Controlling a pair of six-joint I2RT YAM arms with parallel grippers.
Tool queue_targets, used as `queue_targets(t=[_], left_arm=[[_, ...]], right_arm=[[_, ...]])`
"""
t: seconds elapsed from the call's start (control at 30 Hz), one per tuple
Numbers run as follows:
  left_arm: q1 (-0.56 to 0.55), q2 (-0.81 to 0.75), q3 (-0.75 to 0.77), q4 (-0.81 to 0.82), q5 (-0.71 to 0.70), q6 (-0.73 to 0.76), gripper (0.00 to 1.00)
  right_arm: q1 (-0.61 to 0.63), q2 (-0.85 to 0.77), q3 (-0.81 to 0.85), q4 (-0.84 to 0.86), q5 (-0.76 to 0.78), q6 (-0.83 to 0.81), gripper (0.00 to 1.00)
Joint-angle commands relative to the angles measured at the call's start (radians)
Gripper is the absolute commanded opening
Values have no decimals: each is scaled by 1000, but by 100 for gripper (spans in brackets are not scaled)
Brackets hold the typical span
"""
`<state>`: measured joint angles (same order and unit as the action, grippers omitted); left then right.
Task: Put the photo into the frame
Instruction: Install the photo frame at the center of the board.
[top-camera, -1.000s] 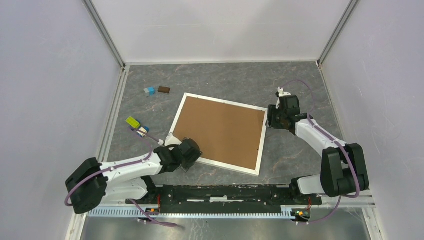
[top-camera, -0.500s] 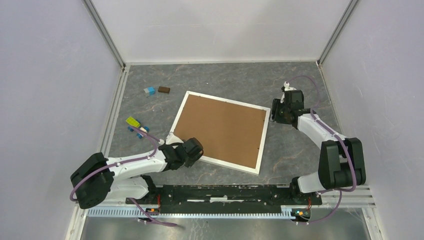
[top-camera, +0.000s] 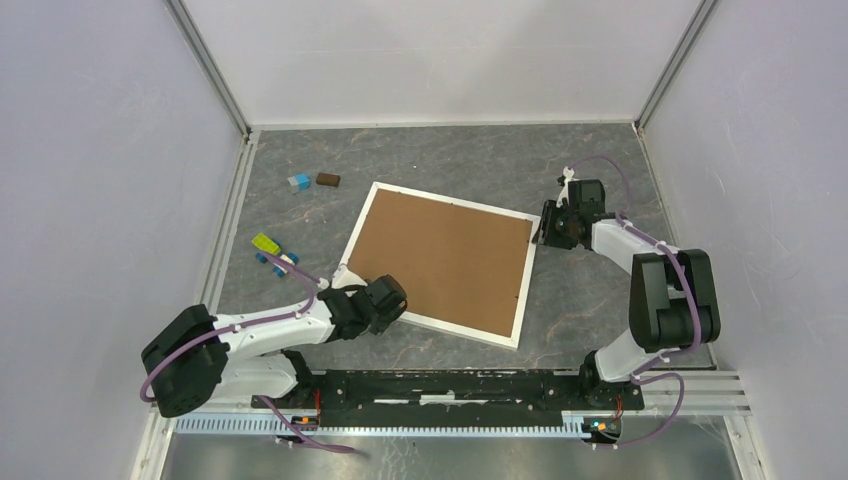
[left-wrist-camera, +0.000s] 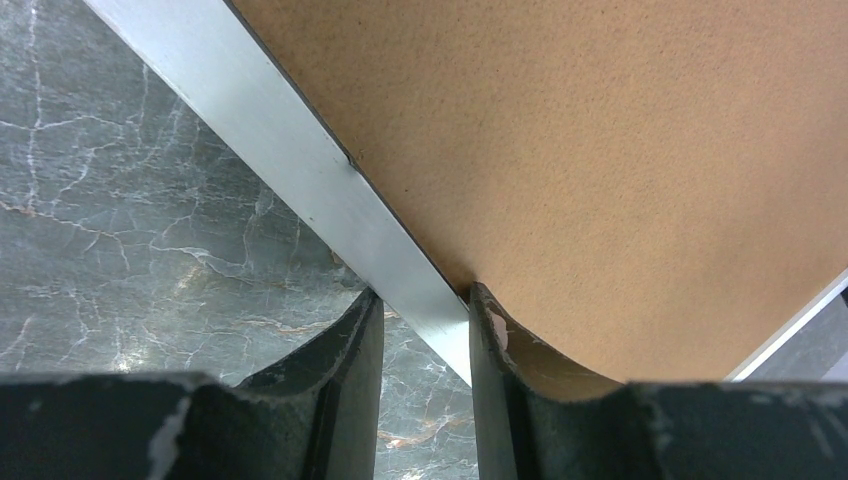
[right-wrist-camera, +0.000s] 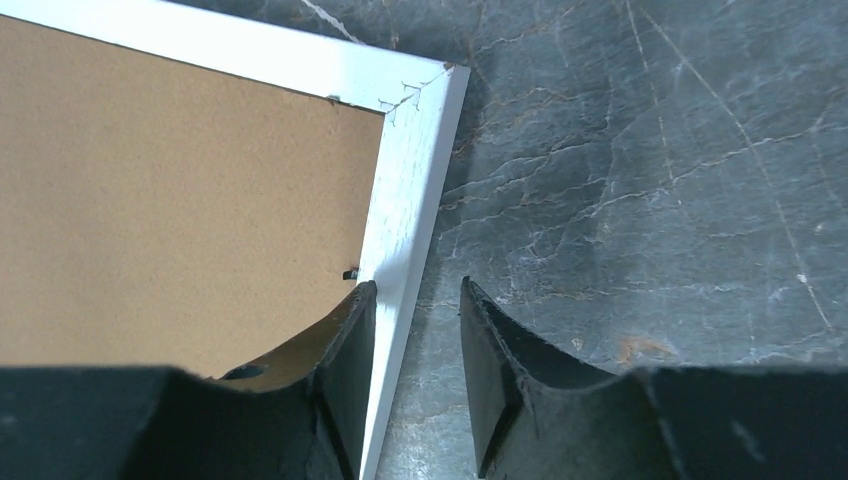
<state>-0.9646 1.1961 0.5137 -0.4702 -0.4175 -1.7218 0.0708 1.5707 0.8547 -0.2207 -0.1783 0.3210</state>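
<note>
While the left gripper (left-wrist-camera: 420, 305) is clenched on the frame (top-camera: 455, 203) at its near-left corner, one finger on the table (top-camera: 450, 155) side of the white rail and one on the backing board (top-camera: 440, 260), the other arm isn't holding yet. Frame lies face down mid-table, turned off square, brown board up. Photo not visible anywhere; can't tell if it's under the board. Right gripper (right-wrist-camera: 414, 292) is at the frame's far-right corner, toward the table's right edge. Its jaws straddle the rail, the inner finger against the rail's inner edge and the outer finger apart from it, so released, no grip.

Likely step: take hold at opposite corners to lift or turn the frame. To do it well:
- Close the right jaws fully on the rail before any lift.
- Pinch the rail, not just the board.
- Raise both corners level so the board doesn't slide out.

Yellow block (top-camera: 265, 243) sits near the left edge, well apart, no obstacle.
</note>
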Motion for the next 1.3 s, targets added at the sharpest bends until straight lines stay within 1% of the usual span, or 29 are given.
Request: queue_targets(t=[0.0,0.13,0.3,0.63,0.73,0.83,0.9,1.0,1.13,1.27], left_arm=[[3,39,-27,-104,-72,22,20],[2,41,-26,-106,-72,22,13],[3,42,-24,-106,-71,26,8],[3,51,-15,-113,-70,29,4],[3,55,-9,-115,-69,39,2],[4,60,-6,-117,-69,42,2],[2,61,-4,-117,-67,50,2],[3,71,2,-113,-66,77,2],[2,79,12,-112,-61,109,2],[3,76,8,-107,-58,119,2]], right_arm=[[0,20,37,39,-38,7,41],[-1,28,27,46,-39,5,40],[1,52,30,54,-62,7,39],[0,63,13,53,-42,11,37],[4,81,19,31,-13,13,34],[25,91,18,-9,90,13,31],[26,113,17,-17,106,14,31],[34,166,57,-57,137,13,31],[80,222,102,-119,238,-1,31],[151,267,99,-155,330,1,31]])
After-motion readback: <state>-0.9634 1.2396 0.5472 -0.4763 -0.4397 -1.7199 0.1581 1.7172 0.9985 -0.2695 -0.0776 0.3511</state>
